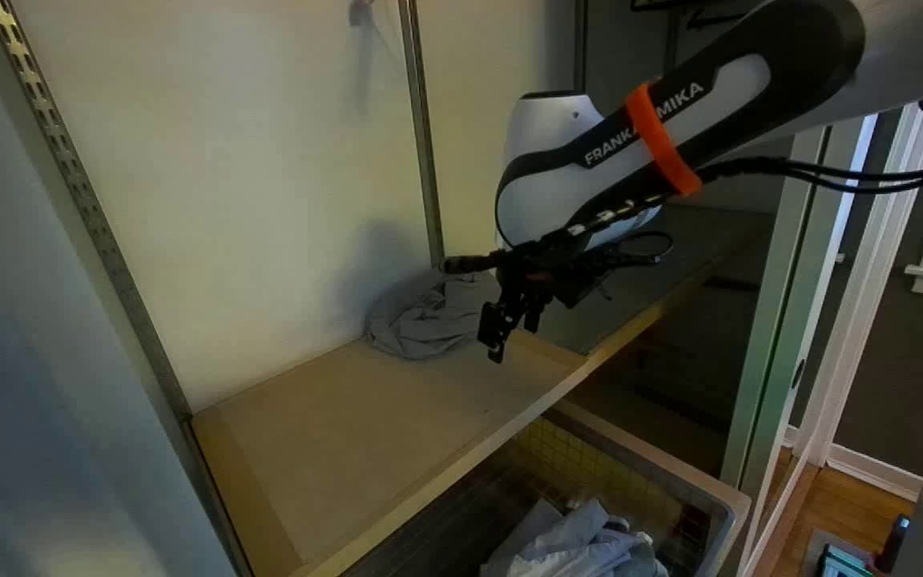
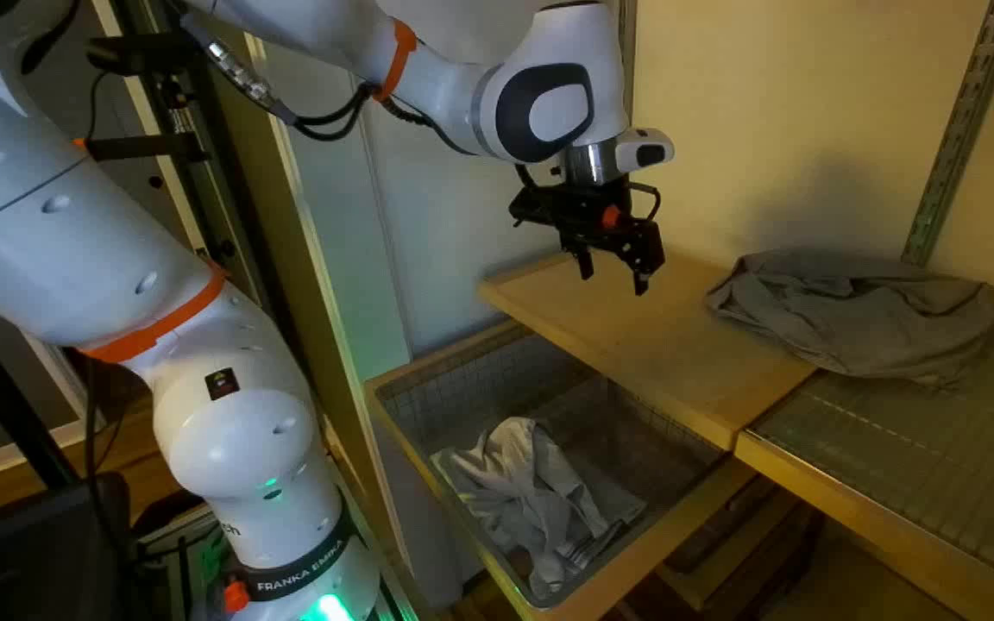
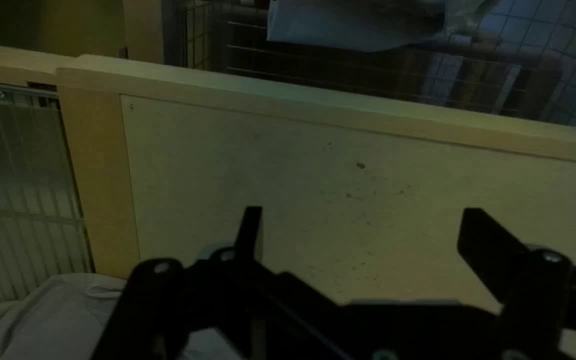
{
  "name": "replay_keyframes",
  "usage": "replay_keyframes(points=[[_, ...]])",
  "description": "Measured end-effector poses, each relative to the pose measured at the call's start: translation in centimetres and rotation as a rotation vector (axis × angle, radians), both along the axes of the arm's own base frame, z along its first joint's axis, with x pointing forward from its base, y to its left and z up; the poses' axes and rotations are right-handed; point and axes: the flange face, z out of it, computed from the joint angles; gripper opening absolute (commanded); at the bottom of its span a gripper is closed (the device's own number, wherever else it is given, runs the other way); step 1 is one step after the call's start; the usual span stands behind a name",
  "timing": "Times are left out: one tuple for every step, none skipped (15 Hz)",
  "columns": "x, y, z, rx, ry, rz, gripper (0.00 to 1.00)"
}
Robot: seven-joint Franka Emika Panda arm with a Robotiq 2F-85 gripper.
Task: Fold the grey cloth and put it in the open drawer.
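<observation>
A crumpled grey cloth (image 1: 421, 327) lies in a loose heap on the shelf against the wall; it also shows in an exterior view (image 2: 851, 310) and at the lower left of the wrist view (image 3: 63, 317), partly hidden by the gripper. The open drawer (image 2: 445, 354) is a wire basket with a wooden rim, pulled out below the shelf; its rim also shows in an exterior view (image 1: 658, 461). My gripper (image 1: 513, 338) is open and empty above the bare wooden shelf, beside the cloth and apart from it. Its spread fingers show in the wrist view (image 3: 363, 212).
Light grey and white fabric (image 2: 523, 474) lies inside the drawer. The wooden shelf panel (image 1: 365, 441) sits above the drawer with a raised front edge. A ribbed glass-like shelf (image 2: 920, 448) adjoins it. Metal wall rails (image 1: 421, 136) and a door frame (image 1: 758, 344) stand around.
</observation>
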Motion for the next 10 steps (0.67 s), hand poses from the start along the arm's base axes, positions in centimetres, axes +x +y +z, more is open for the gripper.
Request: replay_keyframes(points=[[0.0, 0.0, 0.0, 0.0, 0.001, 0.0, 1.0], [0.0, 0.0, 0.0, 0.0, 0.001, 0.0, 1.0], [0.0, 0.0, -0.1, 0.0, 0.002, 0.0, 1.0], [0.0, 0.0, -0.1, 0.0, 0.002, 0.0, 1.0], [0.0, 0.0, -0.1, 0.0, 0.002, 0.0, 1.0], [0.1, 0.0, 0.0, 0.0, -0.009, -0.002, 1.0], [0.4, -0.1, 0.1, 0.0, -0.033, -0.009, 1.0], [0.8, -0.2, 0.0, -0.002, -0.065, -0.019, 1.0], [1.4, -0.3, -0.2, -0.007, -0.095, -0.028, 1.0], [2.0, -0.6, -0.7, -0.014, -0.123, -0.038, 1.0]])
